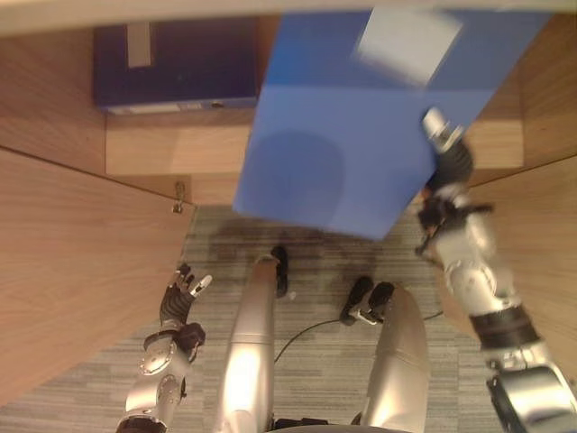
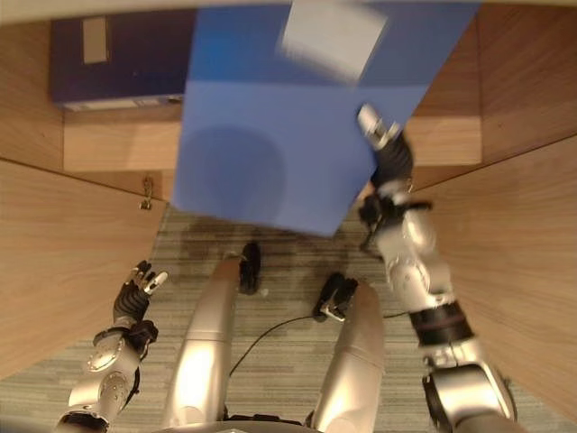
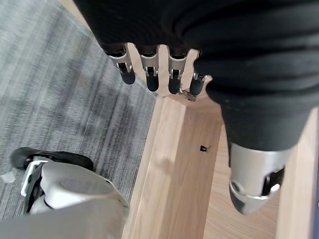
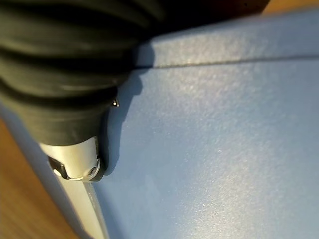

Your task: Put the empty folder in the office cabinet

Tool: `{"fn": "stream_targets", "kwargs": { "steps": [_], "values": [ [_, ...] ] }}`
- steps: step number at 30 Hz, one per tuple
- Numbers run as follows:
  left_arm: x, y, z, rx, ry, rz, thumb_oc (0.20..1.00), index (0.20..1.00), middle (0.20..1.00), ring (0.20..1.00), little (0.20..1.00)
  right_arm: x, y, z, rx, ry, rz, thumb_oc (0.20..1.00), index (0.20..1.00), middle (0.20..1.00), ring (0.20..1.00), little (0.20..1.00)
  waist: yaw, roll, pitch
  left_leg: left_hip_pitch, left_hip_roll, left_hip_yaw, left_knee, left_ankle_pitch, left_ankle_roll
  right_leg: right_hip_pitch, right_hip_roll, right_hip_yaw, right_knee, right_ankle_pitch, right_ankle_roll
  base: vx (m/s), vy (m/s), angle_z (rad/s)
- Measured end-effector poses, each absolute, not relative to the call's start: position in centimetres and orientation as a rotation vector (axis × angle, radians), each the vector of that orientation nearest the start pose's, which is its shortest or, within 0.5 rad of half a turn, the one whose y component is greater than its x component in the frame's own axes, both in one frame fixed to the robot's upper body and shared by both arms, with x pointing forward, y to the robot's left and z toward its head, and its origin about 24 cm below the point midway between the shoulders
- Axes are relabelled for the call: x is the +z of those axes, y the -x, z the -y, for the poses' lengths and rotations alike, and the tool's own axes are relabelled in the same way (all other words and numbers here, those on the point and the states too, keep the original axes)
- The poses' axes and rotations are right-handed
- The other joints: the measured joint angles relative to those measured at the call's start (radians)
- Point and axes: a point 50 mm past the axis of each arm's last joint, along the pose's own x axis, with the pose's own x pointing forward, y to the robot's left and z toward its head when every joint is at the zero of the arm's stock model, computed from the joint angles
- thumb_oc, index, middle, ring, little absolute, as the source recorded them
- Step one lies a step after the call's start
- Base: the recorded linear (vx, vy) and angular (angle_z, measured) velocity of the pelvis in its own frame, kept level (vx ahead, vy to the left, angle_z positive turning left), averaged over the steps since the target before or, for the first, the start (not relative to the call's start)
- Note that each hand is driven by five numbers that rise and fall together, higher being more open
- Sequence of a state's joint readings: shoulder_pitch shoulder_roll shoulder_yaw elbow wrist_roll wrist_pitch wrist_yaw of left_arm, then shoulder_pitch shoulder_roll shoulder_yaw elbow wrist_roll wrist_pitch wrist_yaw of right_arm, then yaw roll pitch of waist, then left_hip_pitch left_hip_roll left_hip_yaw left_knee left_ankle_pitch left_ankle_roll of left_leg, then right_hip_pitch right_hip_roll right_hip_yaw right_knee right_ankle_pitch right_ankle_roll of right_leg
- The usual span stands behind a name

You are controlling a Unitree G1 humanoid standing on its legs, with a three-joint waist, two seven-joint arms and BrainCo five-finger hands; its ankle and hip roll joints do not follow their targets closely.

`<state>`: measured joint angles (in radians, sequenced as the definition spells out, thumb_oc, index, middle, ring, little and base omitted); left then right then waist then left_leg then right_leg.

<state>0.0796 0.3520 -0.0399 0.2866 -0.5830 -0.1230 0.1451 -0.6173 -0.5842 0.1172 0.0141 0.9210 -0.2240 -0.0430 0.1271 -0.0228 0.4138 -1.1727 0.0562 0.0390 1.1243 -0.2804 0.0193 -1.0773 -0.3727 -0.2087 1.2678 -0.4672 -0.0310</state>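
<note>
Folder position: the blue folder (image 1: 352, 135) hangs tilted in front of the open office cabinet (image 1: 54, 262), its upper part over the shelf (image 1: 171, 144), its lower corner out over the carpet (image 1: 315, 262). A pale label (image 1: 406, 41) sits near its top.
Right hand: the right hand (image 1: 442, 135) pinches the folder at its right edge, thumb on the near face, fingers behind the cover.
Left hand: the left hand (image 1: 180, 298) hangs low beside the cabinet door (image 1: 72, 271), fingers spread, holding nothing.
Shelf occupancy: a dark blue box file (image 1: 176, 63) lies on the left of the shelf; the space to its right looks free.
Risk, grip: a one-edge pinch on a wide flat cover probably allows swing or slip; cause is the unsupported far corner.
Risk, collision: the folder's left edge overlaps the box file from this angle; a straight push may strike it.
Risk, clearance: the tilted folder may catch the cabinet's right wall (image 1: 550, 81) or the shelf lip unless levelled.
Risk, door: the left door stands near the left hand; contact could swing it inward.
</note>
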Motion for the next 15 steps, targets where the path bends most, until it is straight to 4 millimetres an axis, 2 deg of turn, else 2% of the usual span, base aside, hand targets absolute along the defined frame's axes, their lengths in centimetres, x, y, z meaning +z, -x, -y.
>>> {"fn": "stream_targets", "kwargs": {
  "steps": [2, 4, 5, 7, 10, 13, 15],
  "values": [
    [-1.2, -22.1, -24.6, 0.279, 0.185, -0.226, 1.0, 1.0, 1.0, 1.0, 1.0, 26.5, -32.4, 20.8, 0.208, -0.279, 0.695, 0.2, 0.2, 0.2, 0.2, 0.2, 0.025, 0.0, 0.0, -0.01, -0.006, 0.0, 0.007, -0.001, -0.002, -0.011, -0.01, 0.0, 0.019, -0.011, -0.007, 0.02, -0.026, 0.14],
    [-0.9, -22.0, -24.9, 0.28, 0.168, -0.214, 1.0, 1.0, 1.0, 1.0, 1.0, 28.2, -33.7, 22.8, 0.102, -0.249, 0.703, 0.2, 0.2, 0.2, 0.2, 0.2, 0.031, 0.001, -0.002, -0.02, -0.017, -0.006, 0.011, 0.0, -0.002, -0.019, -0.022, -0.004, 0.034, -0.022, -0.009, 0.02, -0.02, 0.19],
    [-0.9, -22.1, -24.9, 0.27, 0.146, -0.222, 1.0, 1.0, 1.0, 1.0, 1.0, 30.0, -35.1, 24.5, -0.017, -0.286, 0.706, 0.2, 0.2, 0.2, 0.2, 0.2, 0.038, 0.012, -0.012, -0.043, -0.019, -0.019, 0.019, 0.0, -0.004, -0.031, -0.023, -0.015, 0.041, -0.028, -0.01, 0.03, -0.02, 0.15],
    [-0.9, -22.1, -24.7, 0.265, 0.147, -0.228, 1.0, 1.0, 1.0, 1.0, 1.0, 30.9, -35.9, 26.1, -0.13, -0.413, 0.706, 0.2, 0.2, 0.2, 0.2, 0.2, 0.05, 0.022, -0.018, -0.057, -0.024, -0.023, 0.019, 0.002, -0.005, -0.04, -0.032, -0.024, 0.045, -0.03, -0.012, 0.02, -0.014, 0.15],
    [-1.0, -22.1, -24.7, 0.28, 0.163, -0.232, 1.0, 1.0, 1.0, 1.0, 1.0, 30.2, -36.2, 27.7, -0.237, -0.57, 0.694, 0.2, 0.2, 0.2, 0.2, 0.2, 0.059, 0.037, -0.028, -0.065, -0.039, -0.023, 0.02, 0.0, -0.004, -0.042, -0.048, -0.027, 0.052, -0.042, -0.011, 0.02, -0.014, 0.17],
    [-1.0, -22.1, -24.6, 0.305, 0.167, -0.235, 1.0, 1.0, 1.0, 1.0, 1.0, 28.4, -37.0, 28.7, -0.338, -0.685, 0.658, 0.2, 0.2, 0.2, 0.2, 0.2, 0.063, 0.055, -0.04, -0.07, -0.049, -0.023, 0.022, -0.002, 0.0, -0.043, -0.054, -0.026, 0.055, -0.048, -0.01, 0.01, 0.001, 0.08],
    [-1.1, -22.2, -24.3, 0.314, 0.166, -0.243, 1.0, 1.0, 1.0, 1.0, 1.0, 25.0, -38.3, 28.5, -0.471, -0.905, 0.551, 0.2, 0.2, 0.2, 0.2, 0.2, 0.061, 0.069, -0.053, -0.071, -0.052, -0.022, 0.027, -0.003, 0.001, -0.042, -0.059, -0.026, 0.057, -0.049, -0.008, 0.0, 0.011, 0.04]
  ]
}}
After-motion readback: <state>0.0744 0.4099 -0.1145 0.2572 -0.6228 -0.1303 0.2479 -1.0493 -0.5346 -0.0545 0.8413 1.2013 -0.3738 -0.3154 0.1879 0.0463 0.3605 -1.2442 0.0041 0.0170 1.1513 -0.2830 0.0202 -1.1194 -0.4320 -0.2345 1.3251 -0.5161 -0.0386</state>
